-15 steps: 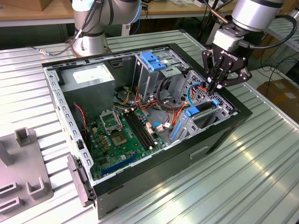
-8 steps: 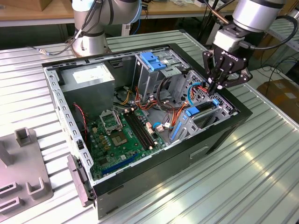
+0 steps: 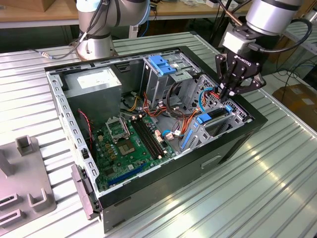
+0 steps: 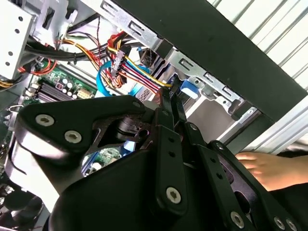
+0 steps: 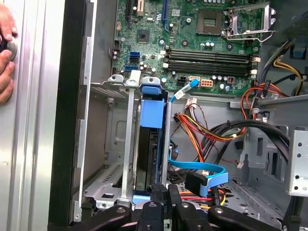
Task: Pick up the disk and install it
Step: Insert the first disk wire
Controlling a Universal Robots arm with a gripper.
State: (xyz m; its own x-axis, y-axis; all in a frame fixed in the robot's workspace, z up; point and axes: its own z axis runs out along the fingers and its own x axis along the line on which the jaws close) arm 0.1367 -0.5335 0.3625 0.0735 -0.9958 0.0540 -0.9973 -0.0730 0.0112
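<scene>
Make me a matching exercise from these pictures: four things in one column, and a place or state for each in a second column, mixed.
Things:
1. disk
2. gripper
3. motherboard
4. power supply

Places or states:
A. flat on the case floor, green
B. standing on edge in the metal drive bay
C. grey box in the case's far corner
D. above the drive bay, fingers close together

Pairs: 1-B, 2-D, 3-A, 4-C

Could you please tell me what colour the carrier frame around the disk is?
Blue: the disk sits on edge in its bay, edged by blue plastic, clearest in the first wrist view.
</scene>
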